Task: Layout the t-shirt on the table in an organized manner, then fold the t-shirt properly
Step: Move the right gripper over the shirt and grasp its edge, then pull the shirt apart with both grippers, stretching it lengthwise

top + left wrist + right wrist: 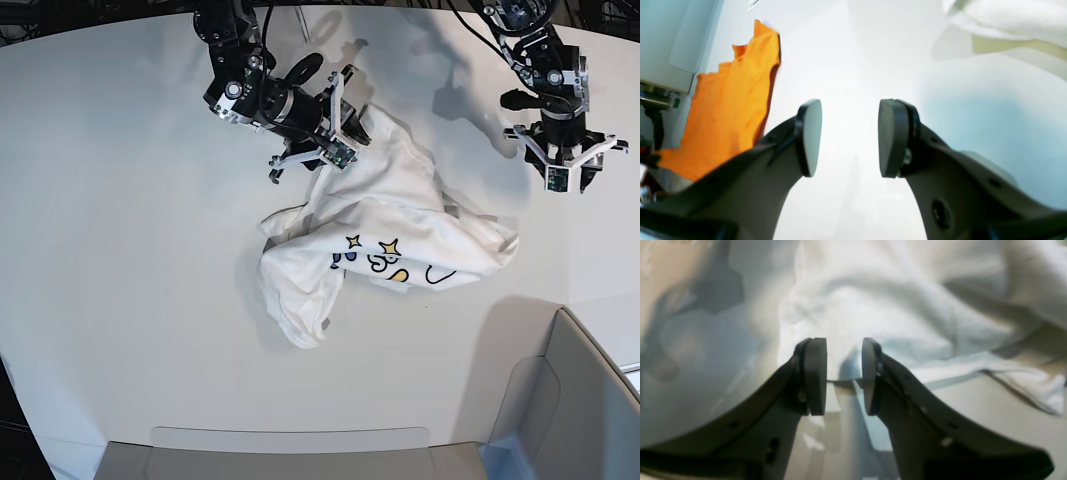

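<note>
Crumpled t-shirt [385, 235] lies at the open right gripper [335, 125], apart from the open left gripper [566, 172].

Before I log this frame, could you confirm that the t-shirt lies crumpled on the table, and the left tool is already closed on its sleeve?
Not quite. The t-shirt does lie crumpled on the table, but the left tool is open and holds nothing; the left wrist view shows its pads apart over bare tabletop, with the shirt off to one side.
</note>
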{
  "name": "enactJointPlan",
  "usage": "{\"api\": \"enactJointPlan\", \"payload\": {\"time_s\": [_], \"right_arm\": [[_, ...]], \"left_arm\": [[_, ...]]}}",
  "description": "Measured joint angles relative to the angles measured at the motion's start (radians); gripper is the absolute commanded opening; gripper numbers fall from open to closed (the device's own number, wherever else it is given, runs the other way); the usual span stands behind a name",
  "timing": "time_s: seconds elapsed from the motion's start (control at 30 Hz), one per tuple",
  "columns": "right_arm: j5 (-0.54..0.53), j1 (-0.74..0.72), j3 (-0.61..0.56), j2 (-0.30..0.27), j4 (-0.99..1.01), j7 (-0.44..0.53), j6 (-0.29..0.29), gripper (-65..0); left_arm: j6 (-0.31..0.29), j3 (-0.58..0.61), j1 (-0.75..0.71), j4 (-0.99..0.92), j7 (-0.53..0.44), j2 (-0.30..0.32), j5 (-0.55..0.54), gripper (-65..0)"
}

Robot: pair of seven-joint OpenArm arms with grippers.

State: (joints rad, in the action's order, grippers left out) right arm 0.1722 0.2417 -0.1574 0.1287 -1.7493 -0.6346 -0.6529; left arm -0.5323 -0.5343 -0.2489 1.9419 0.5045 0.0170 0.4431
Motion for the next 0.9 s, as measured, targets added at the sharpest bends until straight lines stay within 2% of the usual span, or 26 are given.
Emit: {"api": "enactJointPlan", "payload": {"time_s": [0.13, 0.3, 0.37, 0.47, 0.5, 0.53, 0.63, 0.9], "right_arm": [[0.002, -0.069, 0.0, 0.003, 0.088, 0.003, 0.003, -46.6], [0.0, -0.106, -0.002, 0.016, 0.145, 0.002, 0.006, -47.3], [0.004, -0.112, -0.03, 0.011, 0.149, 0.002, 0.006, -51.9], [0.002, -0.114, -0.056, 0.014, 0.148, 0.003, 0.01, -64.9], [0.002, -0.114, -0.058, 0.013, 0.148, 0.003, 0.01, -65.0], [0.003, -0.117, -0.058, 0.013, 0.148, 0.002, 0.018, -65.0], [0.005, -0.131, -0.06, 0.013, 0.132, 0.0, 0.101, -65.0], [-0.002, -0.156, -0.056, 0.013, -0.079, -0.003, 0.164, -65.0]], "left_arm": [[-0.002, 0.0, -0.002, 0.0, 0.006, -0.03, 0.0, -36.9], [-0.003, 0.002, 0.0, 0.0, -0.003, -0.027, 0.0, -36.9], [-0.004, 0.002, -0.001, 0.0, -0.003, -0.029, 0.0, -36.9], [-0.005, 0.002, 0.0, 0.0, -0.004, -0.029, 0.0, -36.9], [-0.005, 0.002, 0.0, 0.0, -0.004, -0.029, 0.0, -36.9], [-0.004, 0.002, -0.001, 0.0, -0.002, -0.028, 0.0, -36.9], [-0.005, 0.002, -0.001, 0.0, 0.011, -0.029, 0.0, -36.9], [-0.006, 0.001, -0.001, 0.0, 0.012, -0.031, 0.0, -36.9]]}}
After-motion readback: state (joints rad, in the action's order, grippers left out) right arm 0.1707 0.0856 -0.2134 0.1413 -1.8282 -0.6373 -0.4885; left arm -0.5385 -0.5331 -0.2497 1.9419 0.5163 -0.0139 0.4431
